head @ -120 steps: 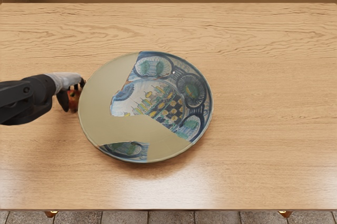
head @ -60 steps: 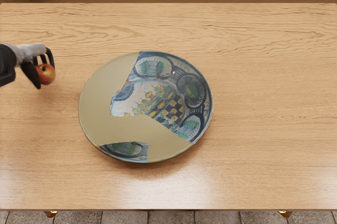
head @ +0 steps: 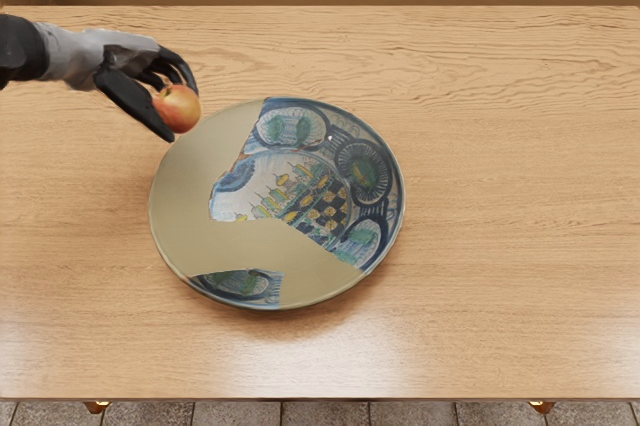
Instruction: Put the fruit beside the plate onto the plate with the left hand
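A small red-and-yellow apple [head: 178,107] is held in the air by my left hand [head: 158,88], whose dark fingers are shut around it. The arm comes in from the upper left edge. Hand and apple hang over the upper-left rim of the plate [head: 186,236], a large round dish with a tan glaze and a blue, green and yellow painted pattern, lying flat in the middle of the table. The right hand does not show.
The wooden table [head: 500,146] stretches wide to the right and behind the plate. Its front edge runs along the bottom of the view, with a tiled floor below.
The left hand lifted the apple from the table beside the plate's left rim, swung out left, and has now come back up and right to the plate's upper-left edge.
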Robot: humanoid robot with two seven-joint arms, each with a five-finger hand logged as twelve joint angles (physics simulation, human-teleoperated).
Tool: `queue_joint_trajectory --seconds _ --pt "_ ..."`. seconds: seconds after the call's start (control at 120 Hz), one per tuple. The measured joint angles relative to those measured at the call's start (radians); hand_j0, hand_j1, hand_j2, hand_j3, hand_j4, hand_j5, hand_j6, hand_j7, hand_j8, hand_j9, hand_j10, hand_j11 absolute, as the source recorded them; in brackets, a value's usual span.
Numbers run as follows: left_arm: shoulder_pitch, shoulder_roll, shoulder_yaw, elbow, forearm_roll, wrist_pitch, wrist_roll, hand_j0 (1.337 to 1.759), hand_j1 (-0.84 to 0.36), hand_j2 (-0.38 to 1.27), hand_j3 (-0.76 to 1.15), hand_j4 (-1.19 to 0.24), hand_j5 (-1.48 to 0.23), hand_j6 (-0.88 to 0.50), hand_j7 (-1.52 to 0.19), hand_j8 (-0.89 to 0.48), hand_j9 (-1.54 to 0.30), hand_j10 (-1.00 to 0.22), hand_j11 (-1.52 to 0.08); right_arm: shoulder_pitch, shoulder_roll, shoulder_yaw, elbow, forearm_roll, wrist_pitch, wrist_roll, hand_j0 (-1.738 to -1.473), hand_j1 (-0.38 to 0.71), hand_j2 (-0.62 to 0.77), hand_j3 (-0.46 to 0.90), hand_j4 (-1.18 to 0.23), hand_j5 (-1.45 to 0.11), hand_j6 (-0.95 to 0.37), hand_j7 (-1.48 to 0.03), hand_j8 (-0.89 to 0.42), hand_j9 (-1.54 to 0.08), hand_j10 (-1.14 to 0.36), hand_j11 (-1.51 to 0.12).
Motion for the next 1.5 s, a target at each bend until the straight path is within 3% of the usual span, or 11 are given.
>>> queue_joint_trajectory --seconds 0.225,0.425,0.608,0.75,0.942,0.992,1.092,1.2,1.333,1.5 --pt "0.003 -0.181 -0.03 0.0 -0.04 -0.063 0.0 1.645 -0.2 0.15 0.0 -0.39 -1.18 -0.35 -1.14 -0.53 -1.16 -0.81 -1.17 0.0 0.0 0.0 0.0 0.0 0.0 0.0 -1.658 -0.33 0.0 0.0 -0.01 -0.02 -0.01 -0.02 -0.01 -0.02 -0.01 -0.02" --pt "0.021 -0.212 0.01 0.002 -0.023 -0.066 0.0 1.645 -0.21 0.16 0.0 -0.41 -1.17 -0.35 -1.14 -0.52 -1.16 -0.81 -1.17 0.0 0.0 0.0 0.0 0.0 0.0 0.0 -1.658 -0.33 0.0 0.0 -0.01 -0.02 -0.01 -0.02 -0.01 -0.02 -0.01 -0.02" --pt "0.085 -0.214 0.04 0.004 0.025 -0.067 0.001 1.645 -0.24 0.22 0.0 -0.38 -1.17 -0.33 -1.13 -0.51 -1.15 -0.8 -1.16 0.0 0.0 -0.002 0.0 0.0 0.0 0.0 -1.658 -0.33 0.0 0.0 -0.01 -0.02 -0.01 -0.02 -0.01 -0.02 -0.01 -0.02" --pt "0.087 -0.3 0.062 0.004 0.176 -0.059 0.001 1.645 -0.27 0.27 0.0 -0.39 -1.16 -0.31 -1.14 -0.49 -1.15 -0.8 -1.16 0.0 0.0 -0.003 0.0 0.0 0.0 0.0 -1.658 -0.33 0.0 0.0 -0.01 -0.02 -0.01 -0.02 -0.01 -0.02 -0.01 -0.02" --pt "0.123 -0.335 0.074 0.007 0.405 -0.04 0.001 1.646 -0.29 0.3 0.0 -0.36 -1.17 -0.29 -1.15 -0.48 -1.14 -0.8 -1.15 0.0 0.0 -0.003 0.0 0.0 0.0 0.0 -1.658 -0.33 0.0 0.0 -0.01 -0.02 -0.01 -0.02 -0.01 -0.02 -0.01 -0.02" --pt "0.119 -0.341 0.074 0.013 0.429 -0.03 0.001 1.648 -0.27 0.26 0.0 -0.37 -1.07 -0.32 -1.05 -0.48 -1.04 -0.74 -1.05 0.0 0.0 -0.003 0.0 0.0 0.0 0.0 -1.658 -0.33 0.0 0.0 -0.01 -0.02 -0.01 -0.02 -0.01 -0.02 -0.01 -0.02" --pt "0.115 -0.337 0.074 0.022 0.397 0.002 0.001 1.652 -0.04 0.16 0.0 -0.24 -0.67 -0.2 -0.66 -0.31 -0.65 -0.46 -0.66 0.0 0.0 -0.003 0.0 0.0 0.0 0.0 -1.658 -0.33 0.0 0.0 -0.01 -0.02 -0.01 -0.02 -0.01 -0.02 -0.01 -0.02" --pt "0.11 -0.334 0.073 0.025 0.355 0.014 0.001 1.655 0.12 0.1 0.0 -0.14 -0.39 -0.12 -0.39 -0.18 -0.38 -0.27 -0.39 0.0 0.0 -0.003 0.0 0.0 0.0 0.0 -1.658 -0.33 0.0 0.0 -0.01 -0.02 -0.01 -0.02 -0.01 -0.02 -0.01 -0.02" --pt "0.101 -0.266 0.053 0.021 0.227 -0.019 0.001 1.656 0.23 0.05 0.0 -0.07 -0.2 -0.06 -0.2 -0.1 -0.2 -0.14 -0.2 0.0 0.0 -0.003 0.0 0.0 0.001 0.0 -1.658 -0.33 0.0 0.0 -0.01 -0.02 -0.01 -0.02 -0.01 -0.02 -0.01 -0.02" --pt "0.116 -0.119 -0.049 0.019 -0.029 -0.102 0.001 1.657 0.3 0.02 0.0 -0.03 -0.09 -0.03 -0.09 -0.04 -0.09 -0.06 -0.09 0.0 0.0 -0.003 0.0 0.0 0.001 0.0 -1.658 -0.33 0.0 0.0 -0.01 -0.02 -0.01 -0.02 -0.01 -0.02 -0.01 -0.02"
